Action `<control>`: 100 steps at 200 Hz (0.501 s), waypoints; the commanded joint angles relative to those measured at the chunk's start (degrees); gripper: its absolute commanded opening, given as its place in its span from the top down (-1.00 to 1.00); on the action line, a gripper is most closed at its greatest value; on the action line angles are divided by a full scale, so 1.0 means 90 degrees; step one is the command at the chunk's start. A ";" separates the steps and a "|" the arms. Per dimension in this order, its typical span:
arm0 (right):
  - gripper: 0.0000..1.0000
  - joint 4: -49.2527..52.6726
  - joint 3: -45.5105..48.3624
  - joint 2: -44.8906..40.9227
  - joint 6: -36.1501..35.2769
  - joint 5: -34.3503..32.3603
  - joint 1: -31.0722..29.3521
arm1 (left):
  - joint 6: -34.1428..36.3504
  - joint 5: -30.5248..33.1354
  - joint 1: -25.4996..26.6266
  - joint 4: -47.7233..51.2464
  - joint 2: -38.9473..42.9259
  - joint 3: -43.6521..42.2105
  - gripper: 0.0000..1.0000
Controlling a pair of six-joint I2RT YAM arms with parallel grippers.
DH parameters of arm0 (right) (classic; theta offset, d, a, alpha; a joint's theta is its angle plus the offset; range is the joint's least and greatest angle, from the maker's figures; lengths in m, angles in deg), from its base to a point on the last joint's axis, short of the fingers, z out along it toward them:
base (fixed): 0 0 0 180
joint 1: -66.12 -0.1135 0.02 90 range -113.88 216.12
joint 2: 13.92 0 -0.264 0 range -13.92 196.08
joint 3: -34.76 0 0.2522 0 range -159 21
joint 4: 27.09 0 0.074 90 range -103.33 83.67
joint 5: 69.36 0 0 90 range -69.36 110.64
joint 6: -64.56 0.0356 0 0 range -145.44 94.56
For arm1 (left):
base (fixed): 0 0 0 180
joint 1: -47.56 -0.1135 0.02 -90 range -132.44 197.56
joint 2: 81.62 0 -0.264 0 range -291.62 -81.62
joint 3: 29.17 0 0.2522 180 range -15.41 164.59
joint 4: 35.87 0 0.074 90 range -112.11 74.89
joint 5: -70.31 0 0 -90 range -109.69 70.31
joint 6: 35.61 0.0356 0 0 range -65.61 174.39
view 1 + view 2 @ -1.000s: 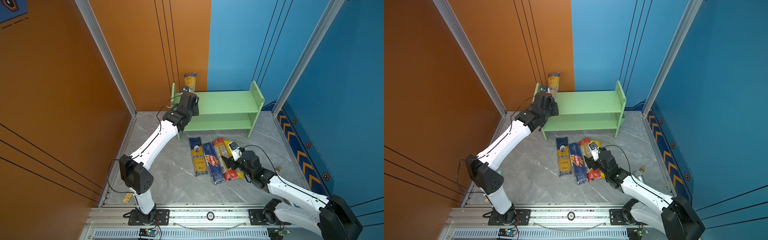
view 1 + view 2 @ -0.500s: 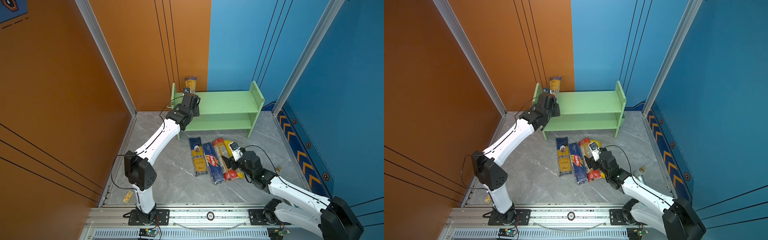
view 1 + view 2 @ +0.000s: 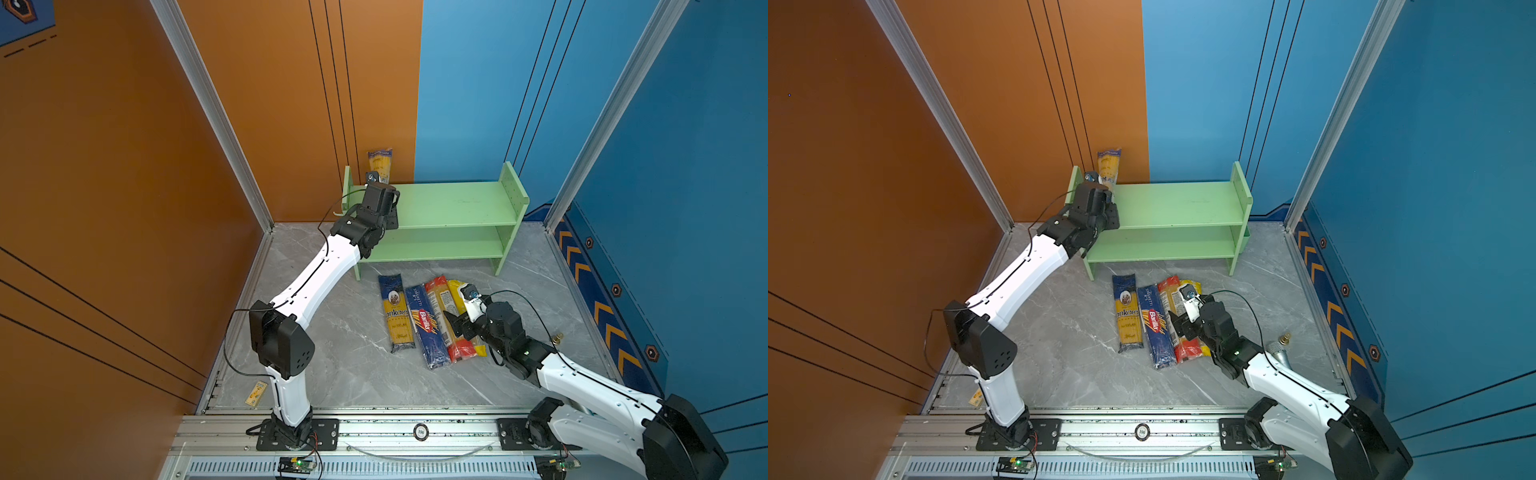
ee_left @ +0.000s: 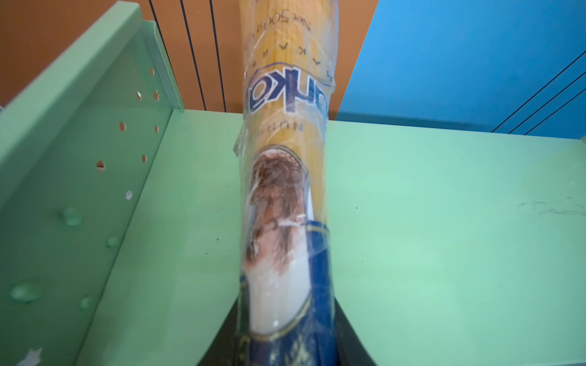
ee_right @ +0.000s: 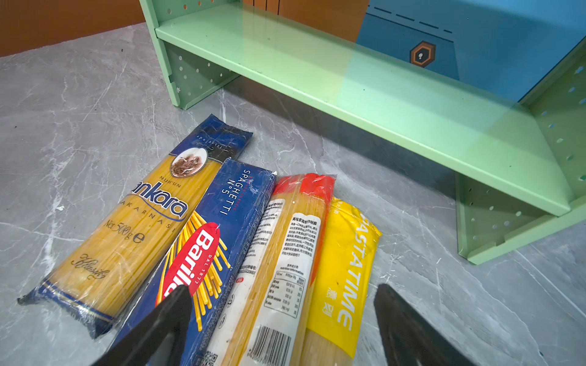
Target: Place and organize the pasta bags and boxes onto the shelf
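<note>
My left gripper (image 3: 380, 197) (image 3: 1100, 195) (image 4: 285, 342) is shut on a navy-and-yellow pasta bag with an oval portrait (image 3: 380, 166) (image 3: 1109, 166) (image 4: 285, 190). It holds the bag nearly upright over the left end of the green shelf's top board (image 3: 453, 203) (image 3: 1179, 203) (image 4: 444, 221) (image 5: 348, 85). On the floor in front lie a second portrait bag (image 3: 397, 313) (image 5: 139, 228), a navy Barilla box (image 3: 426, 326) (image 5: 222, 228), a red-ended bag (image 5: 285, 253) and a yellow-ended bag (image 5: 345, 260). My right gripper (image 3: 457, 328) (image 3: 1179, 326) (image 5: 280, 291) hangs open over the red-ended and yellow-ended bags.
A silver microphone (image 3: 1277, 351) lies on the floor right of my right arm. A small yellow card (image 3: 255, 392) sits by the left arm's base. Orange and blue walls close in right behind the shelf. Its perforated left side panel (image 4: 79, 164) stands close beside the held bag.
My left arm has stretched slightly further toward the shelf, with the bag still upright in its grip. The right arm and the floor packets have not moved.
</note>
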 commanded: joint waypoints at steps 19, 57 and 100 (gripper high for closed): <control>-0.75 -0.0007 0.0111 -0.0115 0.0078 0.0091 0.0042 | -0.0053 0.0019 -0.0038 -0.0724 0.0091 0.0325 1.00; -0.79 -0.0032 0.0128 -0.0115 0.0069 0.0130 0.0046 | -0.0091 -0.0013 -0.0038 -0.0604 0.0046 0.0348 1.00; -0.80 -0.0120 0.0130 -0.0057 0.0069 0.0140 0.0053 | -0.0151 -0.0060 -0.0035 -0.0577 0.0021 0.0257 1.00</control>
